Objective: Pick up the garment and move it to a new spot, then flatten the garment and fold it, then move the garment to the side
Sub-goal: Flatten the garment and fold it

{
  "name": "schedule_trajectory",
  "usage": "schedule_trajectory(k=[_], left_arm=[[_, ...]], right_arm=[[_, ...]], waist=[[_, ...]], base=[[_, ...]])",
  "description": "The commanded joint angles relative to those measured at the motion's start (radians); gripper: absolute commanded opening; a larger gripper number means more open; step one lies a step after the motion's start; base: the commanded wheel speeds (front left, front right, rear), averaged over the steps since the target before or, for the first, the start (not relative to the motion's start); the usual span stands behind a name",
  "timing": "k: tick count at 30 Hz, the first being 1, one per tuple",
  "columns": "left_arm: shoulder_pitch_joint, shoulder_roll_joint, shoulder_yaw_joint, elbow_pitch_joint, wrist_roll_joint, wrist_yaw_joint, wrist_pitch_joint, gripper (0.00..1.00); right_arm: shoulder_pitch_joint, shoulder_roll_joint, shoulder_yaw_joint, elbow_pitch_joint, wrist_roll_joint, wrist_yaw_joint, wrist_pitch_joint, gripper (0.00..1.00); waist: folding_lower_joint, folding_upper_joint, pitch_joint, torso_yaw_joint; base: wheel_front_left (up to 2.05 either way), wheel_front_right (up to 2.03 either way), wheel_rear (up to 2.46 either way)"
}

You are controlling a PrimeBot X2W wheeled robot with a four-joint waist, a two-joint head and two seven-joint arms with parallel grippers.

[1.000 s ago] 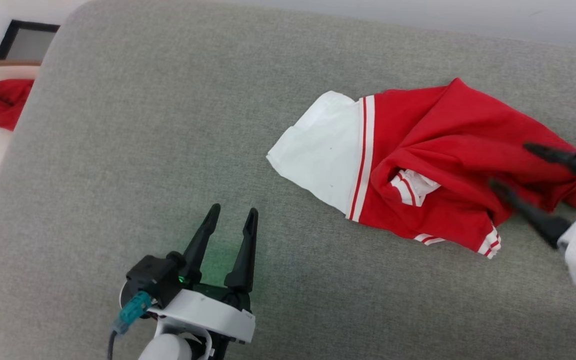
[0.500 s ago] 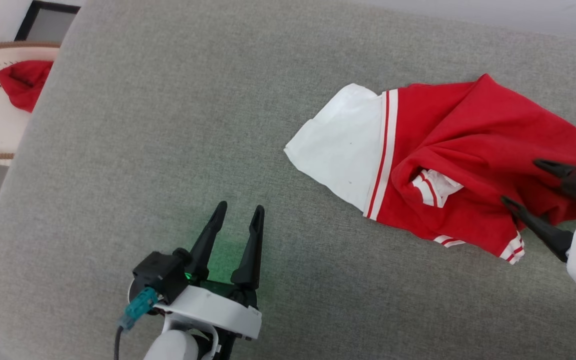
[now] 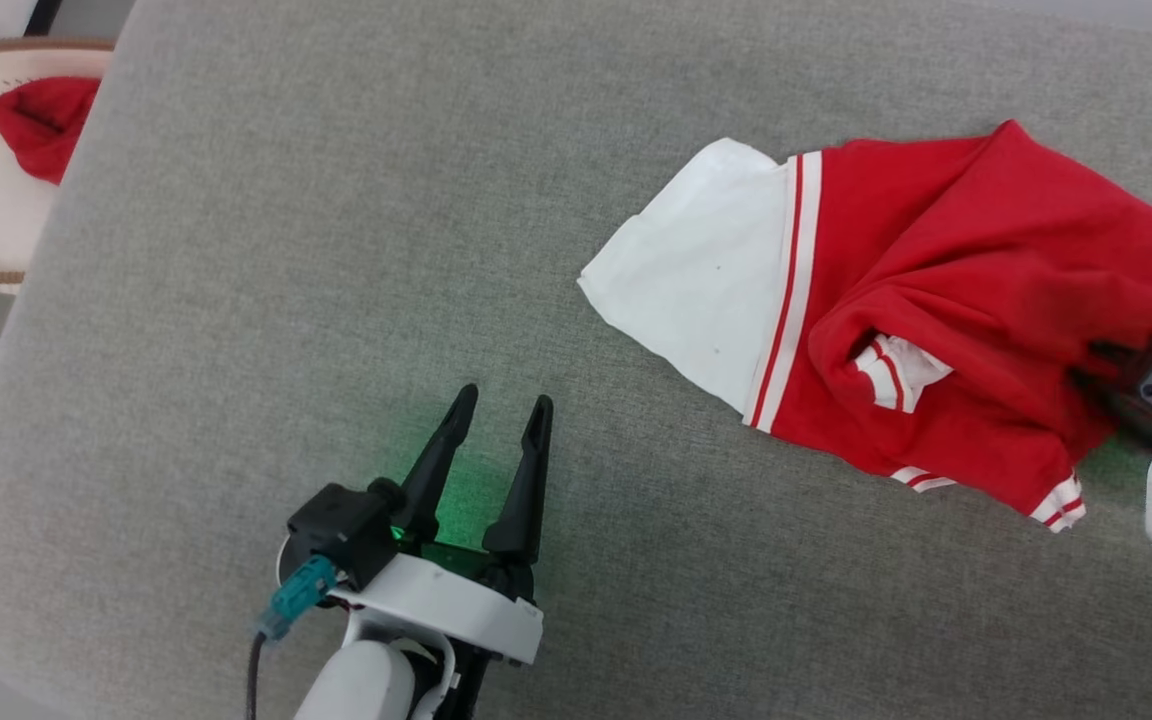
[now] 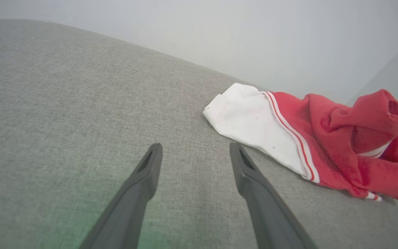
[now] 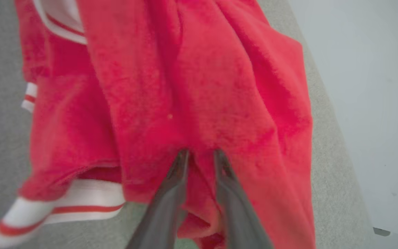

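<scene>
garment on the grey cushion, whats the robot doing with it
The robot's right tool pinches a fold of red fabric at the right end of the garment, which lies crumpled and unfolded on the grey cushion. The left tool is open over bare cushion to the garment's left, holding nothing.

The garment (image 3: pixel 946 250) is bright red with a white panel and white-red-white striped trim; the cushion (image 3: pixel 336 250) is heathered grey, the far cloth (image 3: pixel 41 120) plain red.

Long black tapered fingers (image 3: pixel 441 450) on a white wrist housing (image 3: pixel 436 610) with teal connector (image 3: pixel 298 592).
</scene>
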Motion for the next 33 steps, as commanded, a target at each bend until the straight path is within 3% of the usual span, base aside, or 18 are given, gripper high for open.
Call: schedule_trajectory(k=[1,8,14,22,32,33], left_arm=[[-0.007,-0.002,0.001,0.001,0.008,-0.009,0.0,1.0],[-0.001,-0.008,0.003,0.007,0.01,-0.014,0.0,1.0],[-0.02,-0.011,-0.011,0.015,0.004,-0.019,0.0,1.0],[-0.044,-0.013,-0.041,0.03,-0.01,-0.022,0.0,1.0],[-0.078,-0.013,-0.067,0.042,-0.038,-0.023,0.0,1.0],[-0.082,-0.014,-0.068,0.044,-0.038,-0.023,0.0,1.0]], right_arm=[[-0.018,0.001,0.003,0.009,-0.001,-0.001,-0.01,0.0],[-0.095,-0.001,-0.046,0.06,0.023,-0.001,-0.049,0.0],[-0.207,0.038,-0.072,0.128,0.027,-0.001,-0.052,0.0],[-0.411,0.207,-0.078,0.4,0.035,-0.001,-0.075,0.0],[-0.592,0.391,0.07,0.708,0.025,-0.001,-0.182,0.0],[-0.605,0.402,0.084,0.732,0.032,-0.001,-0.199,0.11]], waist=[[0.0,0.0,0.007,0.006],[0.0,0.0,0.015,0.015],[0.0,0.0,0.025,0.03],[0.0,0.0,0.051,0.059],[0.0,0.0,0.082,0.082],[0.0,0.0,0.083,0.081]], base=[[0.0,0.0,0.0],[0.0,0.0,0.0],[0.0,0.0,0.0],[0.0,0.0,0.0],[0.0,0.0,0.0],[0.0,0.0,0.0]])
